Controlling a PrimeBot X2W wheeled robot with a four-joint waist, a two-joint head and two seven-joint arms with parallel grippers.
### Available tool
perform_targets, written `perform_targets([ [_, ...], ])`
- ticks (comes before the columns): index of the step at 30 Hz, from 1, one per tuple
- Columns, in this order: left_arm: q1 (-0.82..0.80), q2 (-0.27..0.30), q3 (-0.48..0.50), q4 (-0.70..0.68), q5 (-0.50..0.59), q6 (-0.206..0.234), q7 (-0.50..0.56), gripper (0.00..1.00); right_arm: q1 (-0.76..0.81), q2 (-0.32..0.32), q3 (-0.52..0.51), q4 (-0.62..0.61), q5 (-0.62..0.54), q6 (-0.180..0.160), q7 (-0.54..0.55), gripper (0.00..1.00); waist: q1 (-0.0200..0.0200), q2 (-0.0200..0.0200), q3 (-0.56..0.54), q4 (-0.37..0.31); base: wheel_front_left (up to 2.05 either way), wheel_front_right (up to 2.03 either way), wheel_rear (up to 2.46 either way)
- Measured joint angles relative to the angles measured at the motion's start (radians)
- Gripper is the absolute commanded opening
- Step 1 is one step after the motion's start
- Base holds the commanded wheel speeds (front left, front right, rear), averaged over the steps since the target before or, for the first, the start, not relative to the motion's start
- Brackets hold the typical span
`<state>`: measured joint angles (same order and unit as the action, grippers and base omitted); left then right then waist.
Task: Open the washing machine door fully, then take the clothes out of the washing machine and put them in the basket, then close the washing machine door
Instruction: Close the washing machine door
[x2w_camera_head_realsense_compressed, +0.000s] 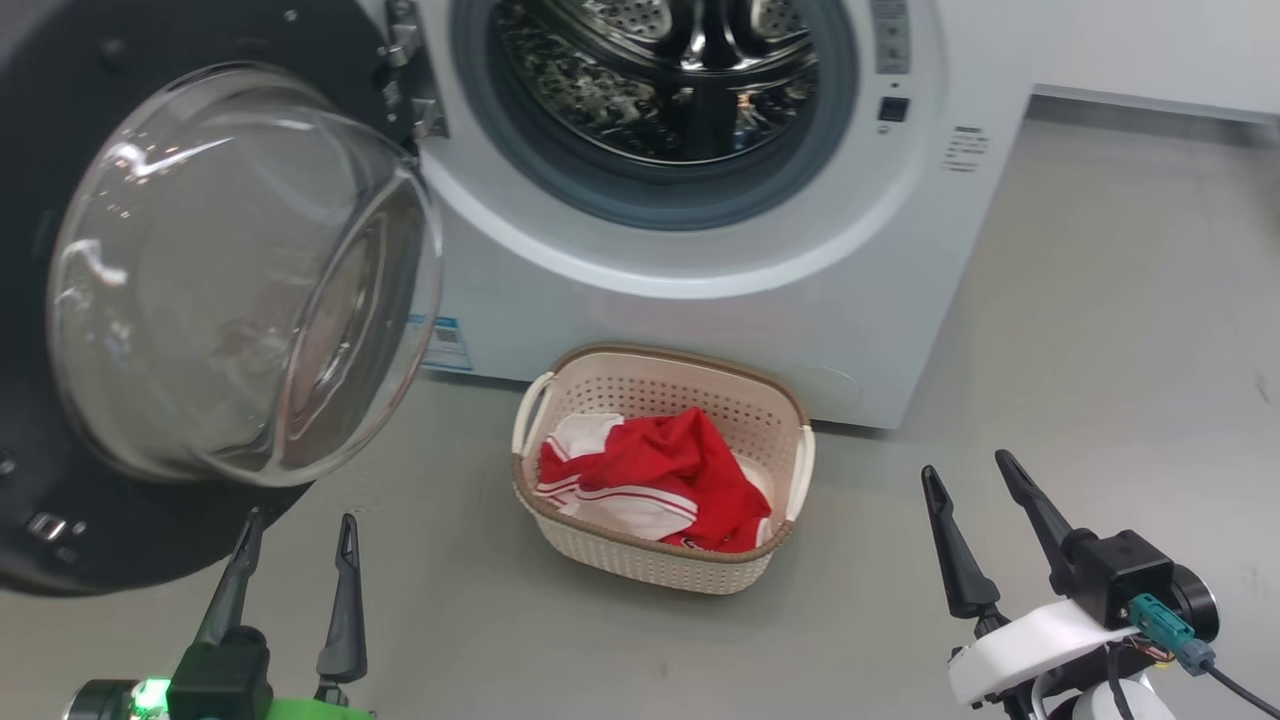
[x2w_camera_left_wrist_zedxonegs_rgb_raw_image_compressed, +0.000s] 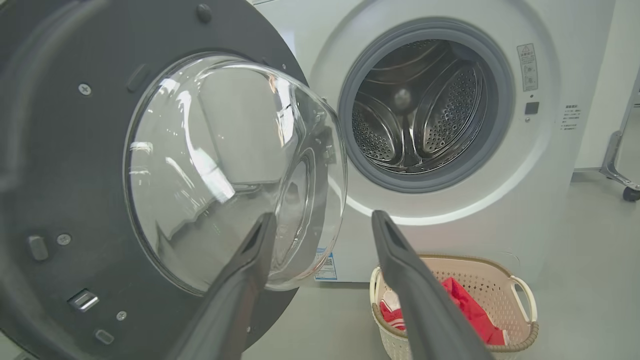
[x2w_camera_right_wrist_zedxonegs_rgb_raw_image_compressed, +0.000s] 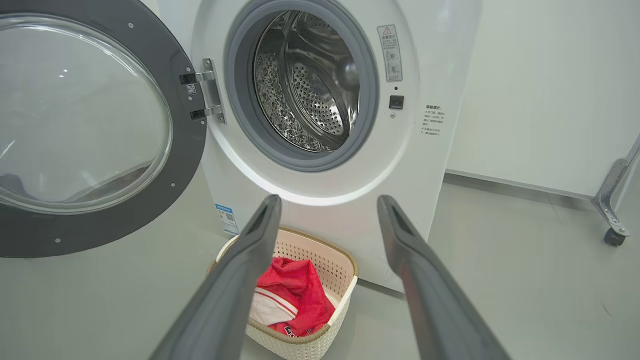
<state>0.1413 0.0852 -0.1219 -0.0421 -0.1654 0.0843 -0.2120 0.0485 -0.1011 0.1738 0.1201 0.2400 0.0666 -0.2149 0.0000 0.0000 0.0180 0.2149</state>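
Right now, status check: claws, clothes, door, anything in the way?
Open, empty: left claw, right claw. In basket: clothes; drum looks bare. Wide open, not yet closed: washing machine door. Basket sits low on floor, under the opening.

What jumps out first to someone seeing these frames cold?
The washing machine door is swung wide open at the left, its bulging clear glass bowl looming close in the head view. Next come the red and white clothes heaped in the cream basket on the floor in front of the washing machine, whose steel drum looks empty. The left gripper and right gripper stand open at the lower corners, holding nothing.
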Motion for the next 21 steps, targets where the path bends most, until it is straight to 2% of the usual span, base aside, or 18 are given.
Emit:
perform_targets([
  [14, 0.002, -0.004, -0.010, 0.003, 0.001, 0.008, -0.001, 1.00, -0.004, 0.005, 0.005, 0.016, 0.006, 0.003, 0.008, 1.00, 0.0000, 0.0000, -0.001, 0.211, 0.00, 0.00, 0.00],
  [21, 0.005, -0.005, 0.023, -0.001, 0.001, 0.009, -0.002, 1.00, -0.019, 0.014, 0.047, 0.022, 0.006, 0.013, 0.010, 1.00, 0.0000, 0.0000, -0.006, 0.291, 0.00, 0.00, 0.00],
])
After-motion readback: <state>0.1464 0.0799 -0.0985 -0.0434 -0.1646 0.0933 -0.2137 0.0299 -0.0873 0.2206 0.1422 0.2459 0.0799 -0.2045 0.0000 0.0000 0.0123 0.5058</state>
